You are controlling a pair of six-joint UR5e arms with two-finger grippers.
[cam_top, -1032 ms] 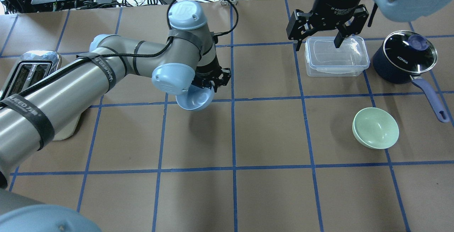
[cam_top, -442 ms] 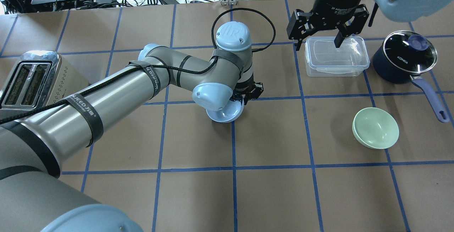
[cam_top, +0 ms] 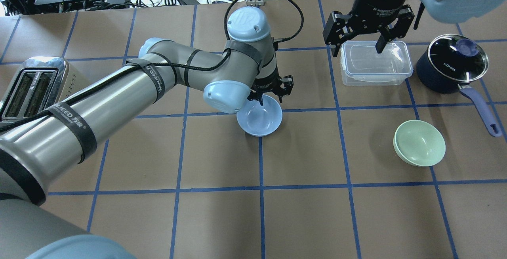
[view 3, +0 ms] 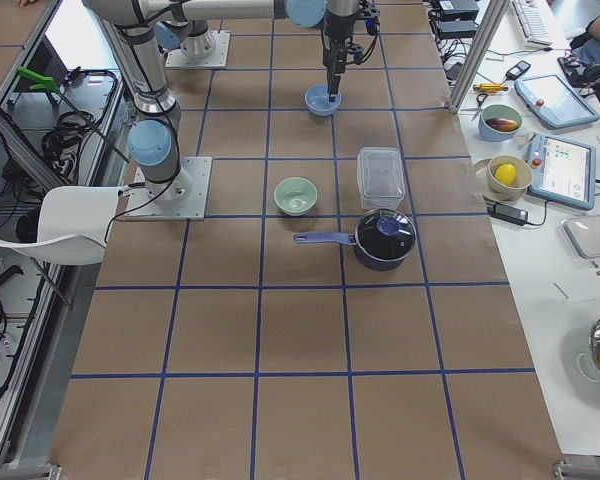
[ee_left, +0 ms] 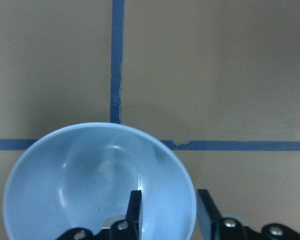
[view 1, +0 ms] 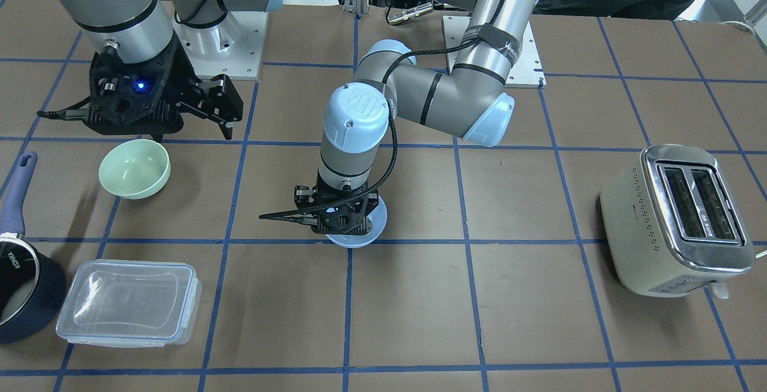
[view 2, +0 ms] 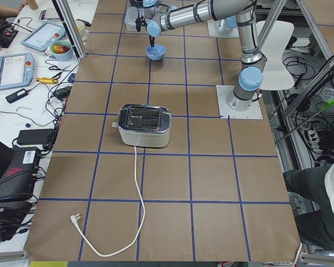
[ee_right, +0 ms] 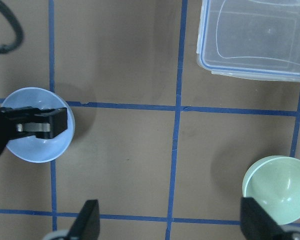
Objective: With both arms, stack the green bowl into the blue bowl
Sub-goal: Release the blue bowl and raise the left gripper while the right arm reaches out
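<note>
The blue bowl (cam_top: 259,122) sits upright on the table at a crossing of blue tape lines. It also shows in the left wrist view (ee_left: 90,185) and the front view (view 1: 359,237). My left gripper (cam_top: 271,98) stands over its far rim, open. One finger (ee_left: 135,212) is inside the bowl and the other is outside, clear of the rim. The green bowl (cam_top: 420,143) sits upright and alone at the right; it also shows in the front view (view 1: 135,170). My right gripper (cam_top: 358,47) is open and empty, high above the bare table between the two bowls and apart from the green bowl (ee_right: 280,192).
A clear lidded container (cam_top: 374,63) and a navy saucepan (cam_top: 451,65) with its handle toward the green bowl stand at the back right. A toaster (cam_top: 31,88) stands at the far left. The left arm (cam_top: 119,92) stretches across the left half.
My left arm carried the blue bowl rightward to the tape crossing, set it down, and its jaws have parted from the rim. The right gripper and the green bowl have stayed put.
</note>
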